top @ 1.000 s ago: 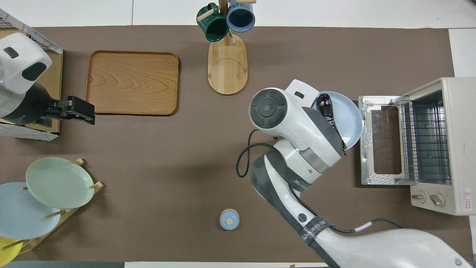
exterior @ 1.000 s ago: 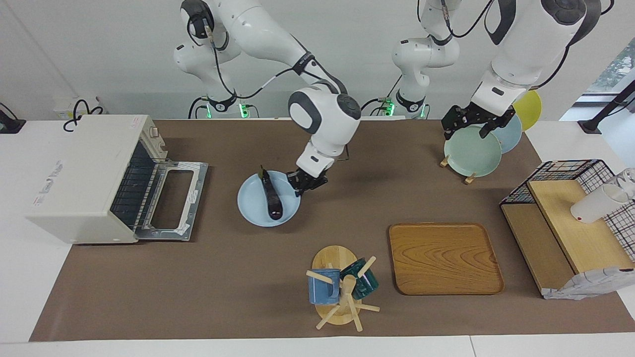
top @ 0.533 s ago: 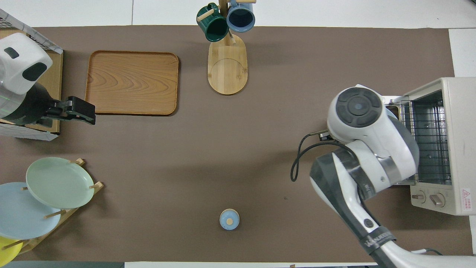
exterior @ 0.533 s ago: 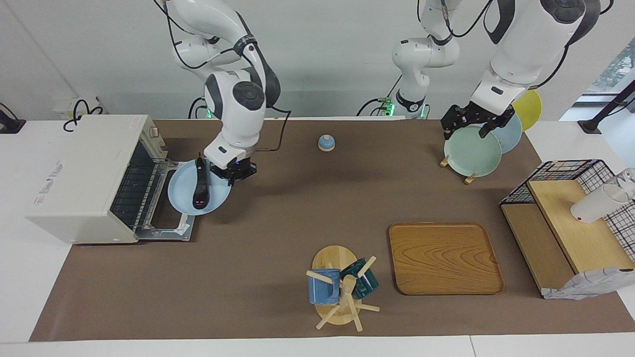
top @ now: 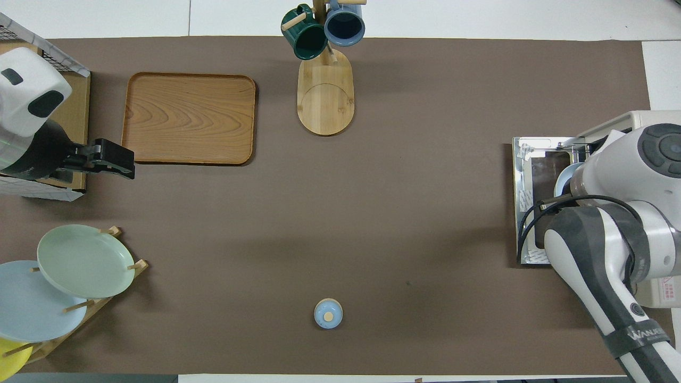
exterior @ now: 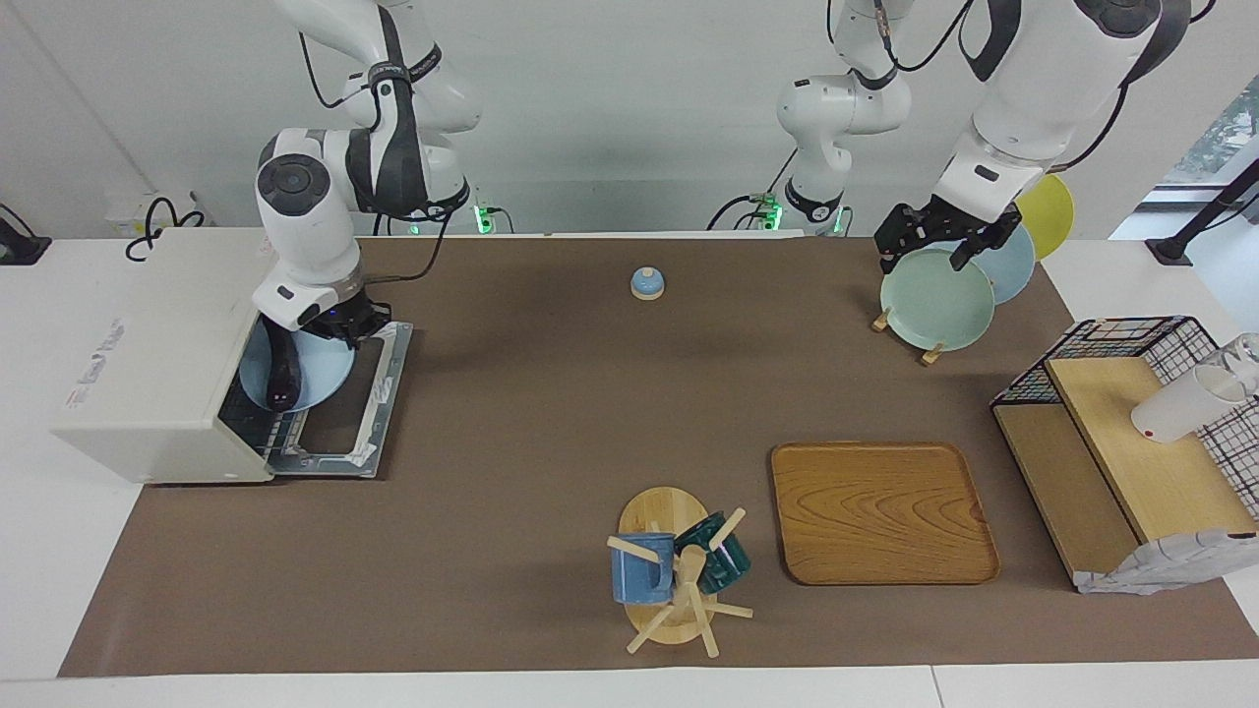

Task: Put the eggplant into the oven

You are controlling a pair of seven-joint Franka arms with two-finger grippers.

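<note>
The right gripper (exterior: pixel 346 324) is pinching the rim of a light blue plate (exterior: pixel 313 372), holding it at the mouth of the oven (exterior: pixel 157 354), above the lowered oven door (exterior: pixel 369 413). The eggplant (exterior: pixel 286 374) lies on that plate, partly inside the opening. The oven stands at the right arm's end of the table. The left gripper (exterior: pixel 932 242) waits with fingers spread above the table near the wooden tray, at the left arm's end. A small blue knob (exterior: pixel 646 283) sits between the arms, near the robots.
</note>
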